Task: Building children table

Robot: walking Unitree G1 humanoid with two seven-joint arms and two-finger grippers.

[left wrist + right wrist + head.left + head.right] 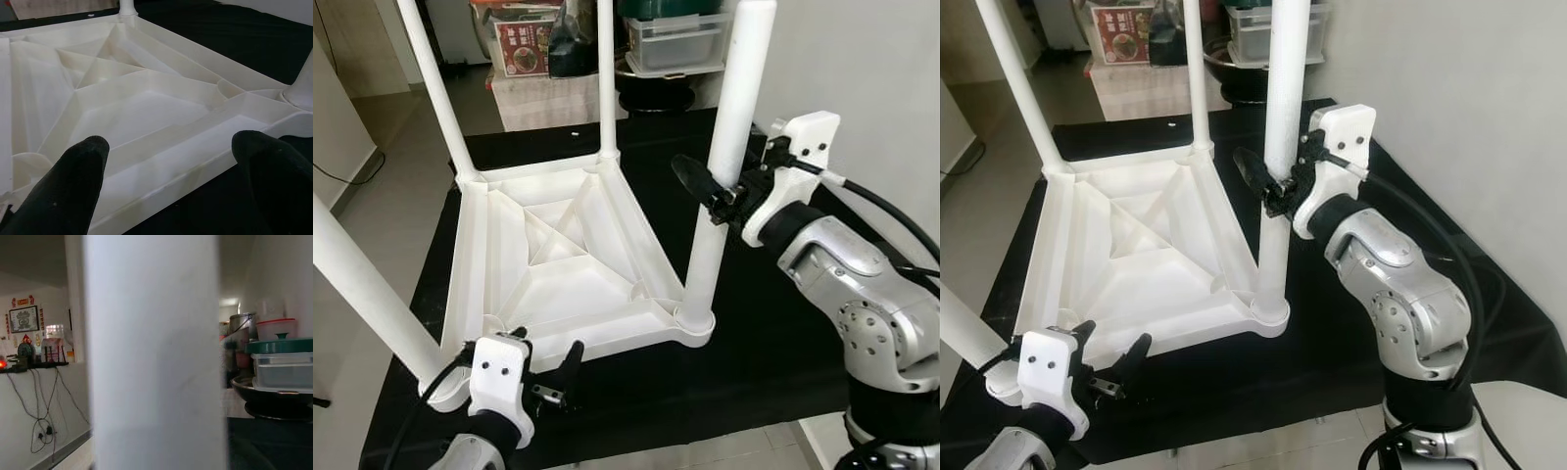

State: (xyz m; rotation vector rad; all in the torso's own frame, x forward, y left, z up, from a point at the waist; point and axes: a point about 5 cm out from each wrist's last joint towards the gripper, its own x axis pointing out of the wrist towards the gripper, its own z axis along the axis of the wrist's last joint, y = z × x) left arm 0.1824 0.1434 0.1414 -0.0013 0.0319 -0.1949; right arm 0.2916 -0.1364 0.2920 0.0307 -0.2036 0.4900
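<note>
- Four white legs stand up from the upturned table top (570, 257), which lies underside-up on a black cloth (773, 333); one leg rises at each corner.
- The right gripper (710, 192) is at the near right leg (729, 147), partway up it. One black finger shows on the inner side of the leg, and the wrist camera looks straight at the white tube from very close. The fingers seem to be closed around the leg, though the far finger is hidden behind it.
- The left gripper (548, 377) hovers at the near edge of the table top with its fingers (73, 186) spread wide and nothing between them.
- My judgement: the step in hand is seating this leg in its socket (695, 318). To do it well, keep the leg upright over the socket, press or turn along its own line, and let the left gripper pin the near edge so the top does not slide on the cloth.
- The near left leg (372, 294) leans outward close beside the left arm, so a sideways swing there could knock it.
- Behind the cloth stand a box with red print (523, 47), clear plastic tubs (677, 39) and a dark pan (656, 93), well apart from the work.
- A black cable (886, 211) loops from the right wrist and could catch on the leg during a turn.
</note>
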